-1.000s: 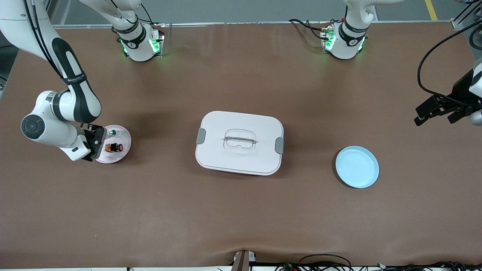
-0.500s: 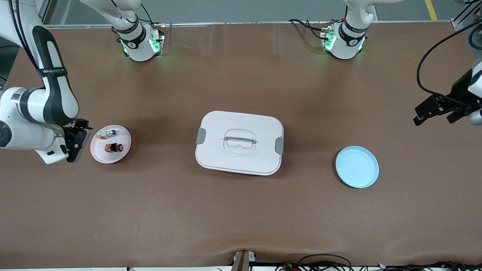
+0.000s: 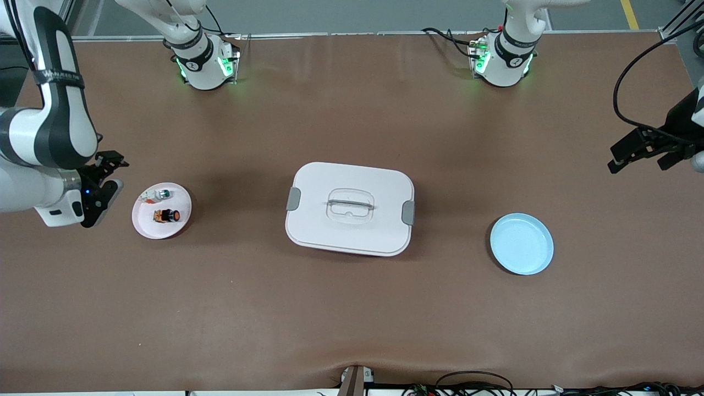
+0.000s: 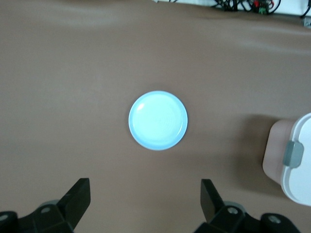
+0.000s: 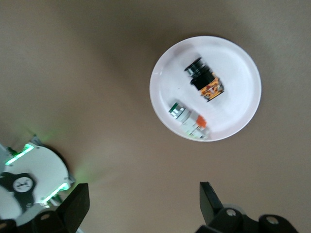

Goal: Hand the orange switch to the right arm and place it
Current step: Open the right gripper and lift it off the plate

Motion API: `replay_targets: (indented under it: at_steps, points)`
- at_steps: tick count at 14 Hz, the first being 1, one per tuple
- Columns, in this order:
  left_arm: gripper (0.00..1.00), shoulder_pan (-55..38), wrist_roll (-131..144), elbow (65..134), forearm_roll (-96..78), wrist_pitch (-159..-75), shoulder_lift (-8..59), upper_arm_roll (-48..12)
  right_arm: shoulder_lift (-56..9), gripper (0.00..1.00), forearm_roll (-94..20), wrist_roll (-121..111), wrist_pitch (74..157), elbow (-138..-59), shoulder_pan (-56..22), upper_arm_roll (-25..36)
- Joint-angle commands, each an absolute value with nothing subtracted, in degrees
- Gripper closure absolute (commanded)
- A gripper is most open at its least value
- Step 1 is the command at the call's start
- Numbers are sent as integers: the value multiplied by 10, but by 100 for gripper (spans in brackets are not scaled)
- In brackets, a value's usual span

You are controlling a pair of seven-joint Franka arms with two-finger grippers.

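Note:
The orange switch [image 3: 166, 215] lies on its side on a small pink plate [image 3: 147, 227] near the right arm's end of the table. It also shows in the right wrist view [image 5: 206, 81] on the plate [image 5: 233, 63]. My right gripper [image 3: 113, 175] is open and empty, up in the air beside the plate, toward the table's end; its fingertips [image 5: 77, 194] frame bare table. My left gripper [image 3: 619, 158] is open and empty, raised over the left arm's end of the table [image 4: 145, 191].
A small white-silver part [image 3: 157, 194] with a greenish tip lies on the same pink plate [image 5: 190, 121]. A white lidded box [image 3: 350, 208] stands mid-table. A light blue plate [image 3: 521, 243] sits toward the left arm's end, seen in the left wrist view [image 4: 158, 120].
My right gripper has pulled back from over the pink plate toward the table's end, leaving the orange switch on the plate. My left gripper has shifted slightly.

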State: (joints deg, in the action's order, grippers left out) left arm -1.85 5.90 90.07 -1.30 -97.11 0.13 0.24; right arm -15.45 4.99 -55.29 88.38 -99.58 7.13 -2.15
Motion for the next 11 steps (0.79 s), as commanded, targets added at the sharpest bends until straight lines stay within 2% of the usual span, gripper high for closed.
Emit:
replay_targets:
  at_steps: [1, 5, 11]
  points:
    - [0, -21, 48, 896, -13, -940, -4, 6, -115, 0, 63, -489, 849, -1001, 54, -24]
    - [0, -22, 47, 896, -1, -940, -3, 5, -84, 0, 95, -364, 818, -994, 17, -25]
    - [0, -27, 48, 896, -1, -926, 3, 4, -65, 0, 42, -203, 818, -998, 11, -22]
